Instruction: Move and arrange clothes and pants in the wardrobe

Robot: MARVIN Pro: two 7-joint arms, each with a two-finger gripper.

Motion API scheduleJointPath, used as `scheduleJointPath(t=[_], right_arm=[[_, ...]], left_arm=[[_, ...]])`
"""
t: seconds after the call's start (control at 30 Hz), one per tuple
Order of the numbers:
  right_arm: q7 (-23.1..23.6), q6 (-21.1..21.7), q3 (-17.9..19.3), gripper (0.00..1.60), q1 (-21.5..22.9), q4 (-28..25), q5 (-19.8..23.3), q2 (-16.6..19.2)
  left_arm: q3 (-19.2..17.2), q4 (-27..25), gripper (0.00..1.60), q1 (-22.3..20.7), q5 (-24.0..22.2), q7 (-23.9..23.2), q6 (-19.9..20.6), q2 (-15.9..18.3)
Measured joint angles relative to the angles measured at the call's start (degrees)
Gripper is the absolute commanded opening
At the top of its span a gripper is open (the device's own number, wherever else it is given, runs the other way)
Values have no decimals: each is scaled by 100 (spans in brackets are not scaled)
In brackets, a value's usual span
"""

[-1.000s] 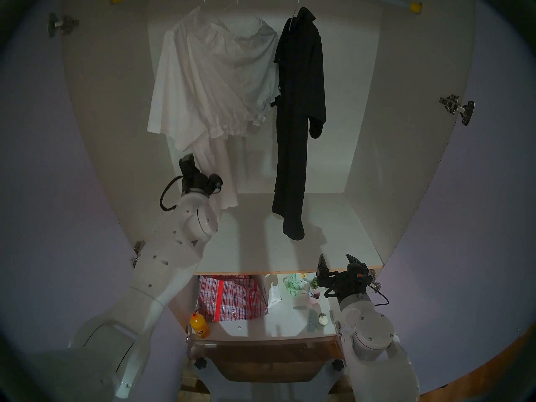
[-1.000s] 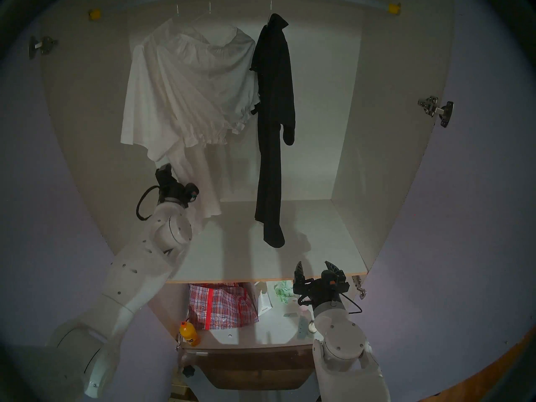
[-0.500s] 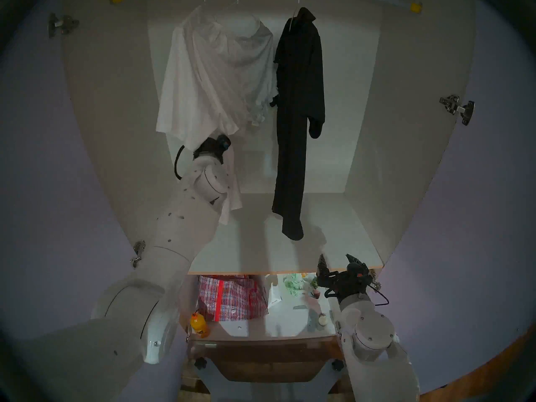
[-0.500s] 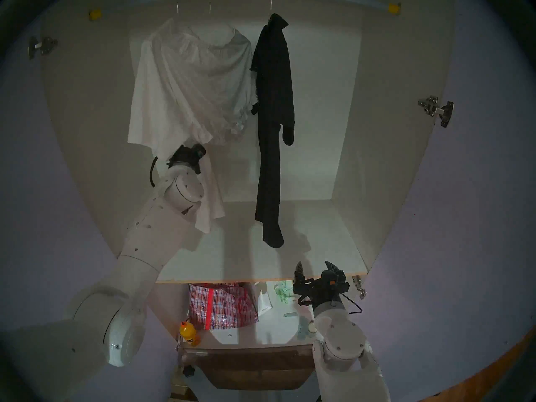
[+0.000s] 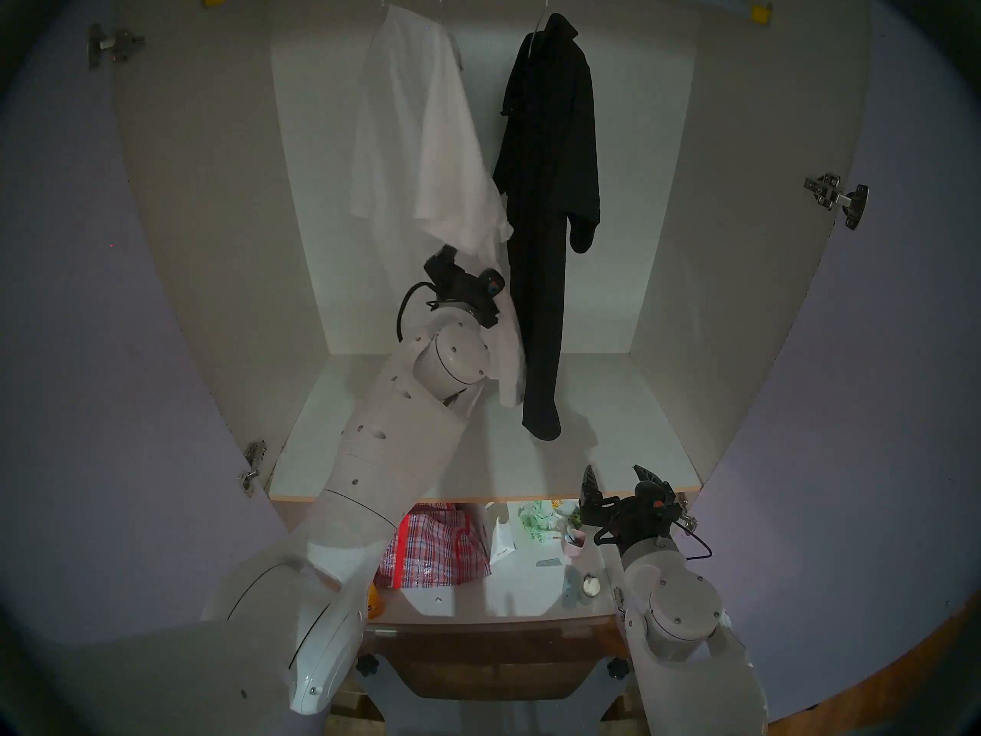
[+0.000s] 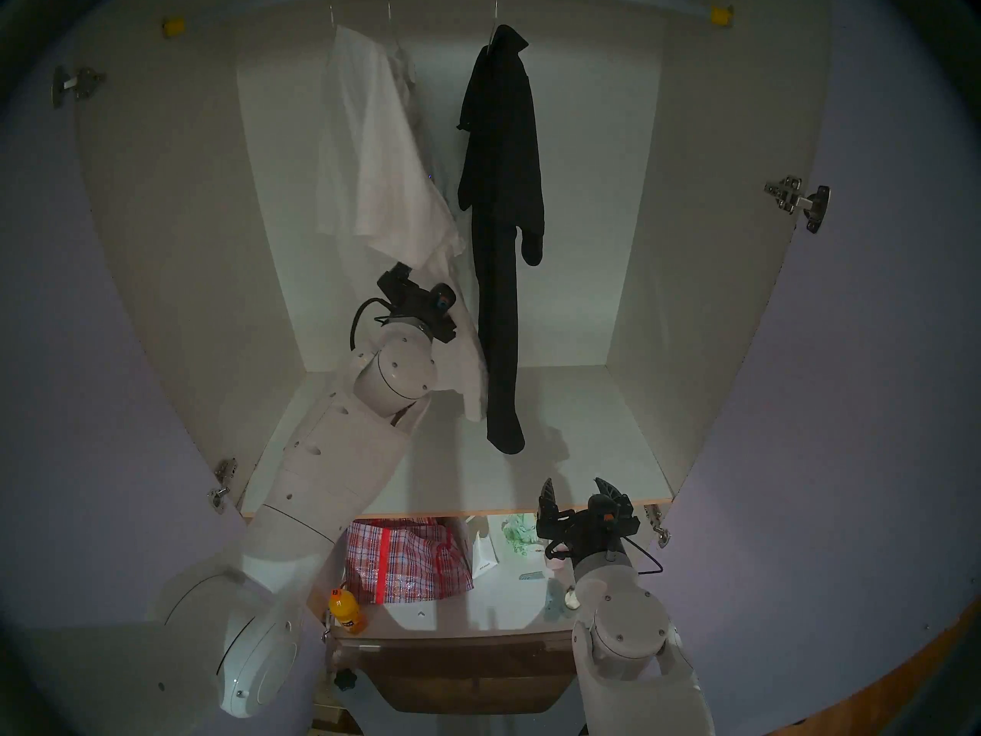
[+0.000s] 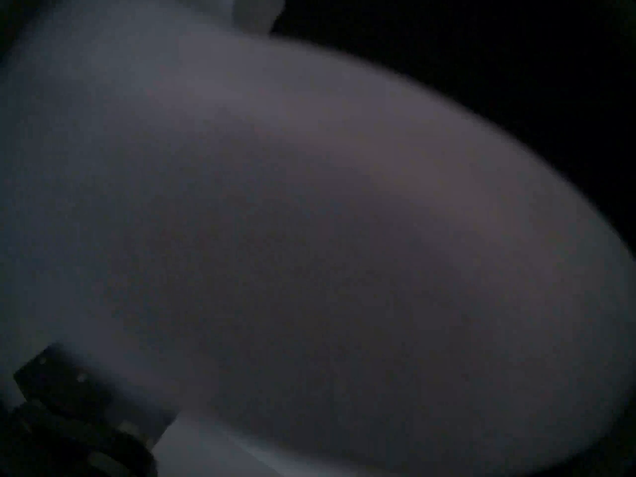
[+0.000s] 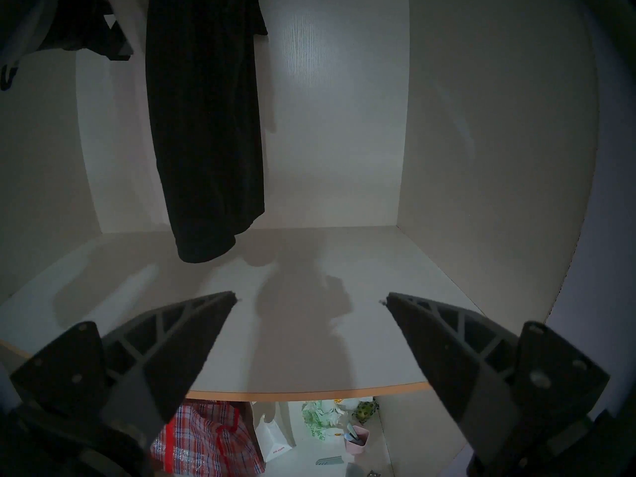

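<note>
Pressing our left gripper [image 5: 448, 257] into the shirt [image 5: 419, 135], grip unseen; black garment [image 5: 547, 188] hangs just right; right gripper [image 5: 618, 477] wide.

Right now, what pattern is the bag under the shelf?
Red, white and blue plaid with a solid red stripe; the bag shows best in the head stereo right view.

Our left arm [image 5: 393, 443] reaches up and forward, its left gripper [image 5: 445, 259] against the white shirt. Our right gripper [image 5: 618, 480] rests low at the right, fingers [image 8: 179, 342] spread apart.
</note>
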Motion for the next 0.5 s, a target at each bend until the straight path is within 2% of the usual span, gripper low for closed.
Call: scheduleJointPath(t=[0.3, 0.5], right_arm=[[1, 0, 0, 160, 0, 0, -2, -1], [1, 0, 1, 160, 1, 1, -2, -2]], left_arm=[[-100, -201, 160, 125, -225, -17, -10, -112], [419, -414, 160, 235, -281, -172, -59, -112]])
